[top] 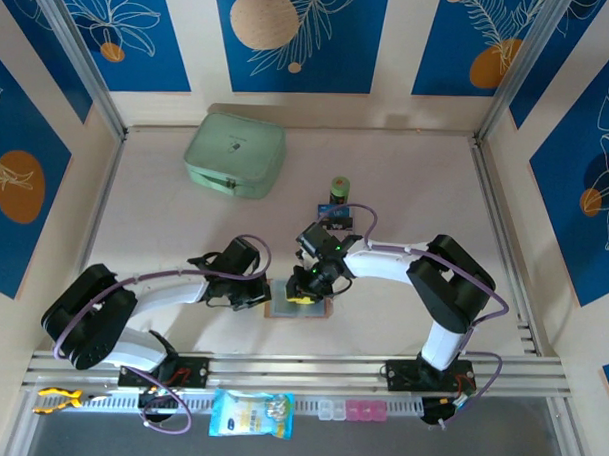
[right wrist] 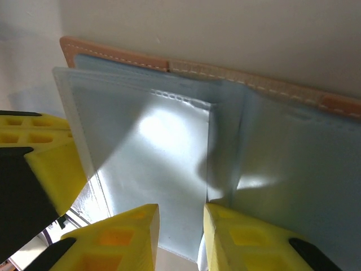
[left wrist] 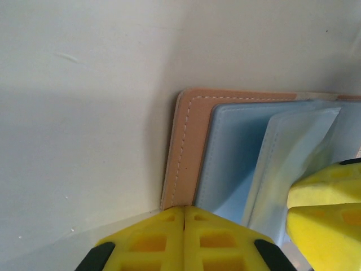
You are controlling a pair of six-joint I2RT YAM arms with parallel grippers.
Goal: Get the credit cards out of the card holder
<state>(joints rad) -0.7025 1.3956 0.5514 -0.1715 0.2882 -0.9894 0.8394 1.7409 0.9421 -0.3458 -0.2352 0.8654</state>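
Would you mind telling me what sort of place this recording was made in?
Probably a robot test cell, not a home: the left arm and right arm are bolted to an aluminium rail at the edge of a pale table, walled in by blue leaf-patterned panels.

Pinkish-brown card holder (left wrist: pixel 186 152) with pale blue inner panels (right wrist: pixel 163 152).

No legible text or labels.
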